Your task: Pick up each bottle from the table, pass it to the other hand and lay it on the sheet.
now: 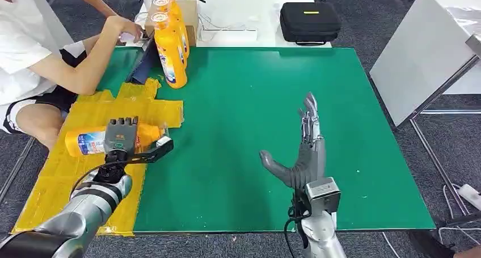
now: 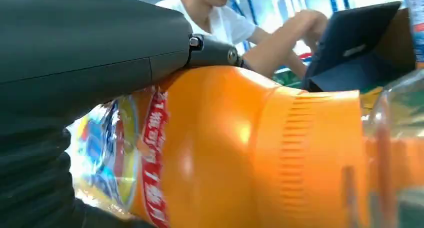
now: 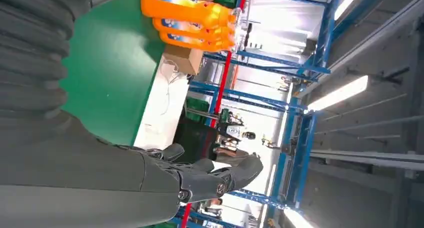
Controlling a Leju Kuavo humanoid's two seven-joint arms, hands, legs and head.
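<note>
Bottles: three upright, one (lying) in left hand.

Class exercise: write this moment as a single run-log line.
left hand: holds orange bottle over yellow sheet | right hand: open, above green mat | standing bottles: waiting

A person in a white shirt sits at the far left corner of the table, one hand reaching toward a dark blue folder. Behind the green surface lies a white table – on it a black case with a yellow stripe and a cardboard box. At the right stands a white board, tilted.
</note>
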